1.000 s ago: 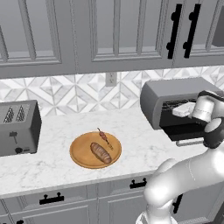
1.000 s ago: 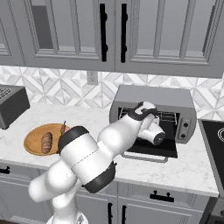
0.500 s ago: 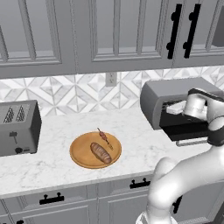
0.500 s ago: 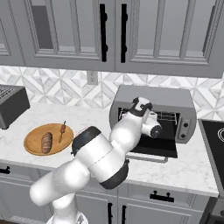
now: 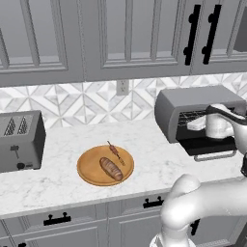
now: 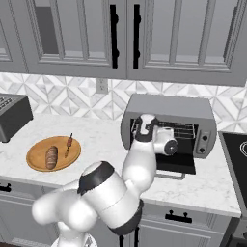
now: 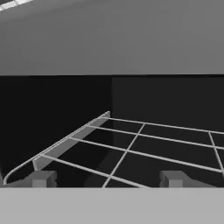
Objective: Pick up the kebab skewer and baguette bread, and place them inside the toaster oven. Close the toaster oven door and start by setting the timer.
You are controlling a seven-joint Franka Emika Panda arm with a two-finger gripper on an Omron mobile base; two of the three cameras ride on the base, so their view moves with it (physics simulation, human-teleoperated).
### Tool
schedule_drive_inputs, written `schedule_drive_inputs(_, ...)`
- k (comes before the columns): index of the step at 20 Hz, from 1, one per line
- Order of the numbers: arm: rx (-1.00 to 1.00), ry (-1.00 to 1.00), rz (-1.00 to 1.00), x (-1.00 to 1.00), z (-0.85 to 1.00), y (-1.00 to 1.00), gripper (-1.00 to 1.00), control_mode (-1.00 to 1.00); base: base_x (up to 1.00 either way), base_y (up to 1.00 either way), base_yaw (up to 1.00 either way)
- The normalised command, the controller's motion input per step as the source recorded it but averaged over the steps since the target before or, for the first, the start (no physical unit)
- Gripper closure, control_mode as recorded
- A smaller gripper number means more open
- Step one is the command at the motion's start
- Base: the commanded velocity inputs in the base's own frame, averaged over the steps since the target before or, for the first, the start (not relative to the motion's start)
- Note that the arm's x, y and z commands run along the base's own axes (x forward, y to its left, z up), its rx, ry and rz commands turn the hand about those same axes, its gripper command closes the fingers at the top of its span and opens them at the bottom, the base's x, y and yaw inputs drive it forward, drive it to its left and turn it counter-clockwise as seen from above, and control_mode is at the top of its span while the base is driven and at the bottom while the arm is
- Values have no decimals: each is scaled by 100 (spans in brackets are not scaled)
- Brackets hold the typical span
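The hand point(image 7: 105, 179) is right at the mouth of the toaster oven point(image 6: 166, 110). Its two small dark fingers are spread apart and hold nothing. A second ago the hand was in front of the open oven; now it has come closer and a bit higher, so its camera looks straight in at the wire rack point(image 7: 144, 144) and the dark inside.

The toaster oven door point(image 6: 174, 165) is down and open, lying flat in front of the box. Its silver bar handle point(image 5: 216, 155) sticks out toward the robot.

The food has not moved. The baguette bread point(image 5: 111, 168) lies on the round wooden board point(image 5: 91, 173) on the table point(image 5: 62, 144). The kebab skewer point(image 5: 116, 153) lies just beside it on the same board. Both are well apart from the oven, off to the left. A grey slot toaster point(image 5: 20, 140) stands further left.

So it looks like the door is now open and the oven is ready, but nothing is inside yet. The hand most likely has to pull back out and swing over to the board for the skewer or the bread
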Motion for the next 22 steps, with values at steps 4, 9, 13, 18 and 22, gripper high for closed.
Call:
schedule_drive_inputs(4, -4, 22, -1, -91, -22, -33, -100, -100, 0, 0, 0)
schedule_drive_inputs(9, -6, 31, -2, -80, -10, -28, -100, -100, 0, 0, 0)
schedule_drive_inputs(13, -6, 34, -2, -81, -8, -25, -100, -100, 0, 0, 0)
schedule_drive_inputs(18, -1, 21, 0, -94, 26, -18, -100, -100, 0, 0, 0)
schedule_drive_inputs(22, 0, 0, 0, -93, 94, 34, -100, -100, 0, 0, 0)
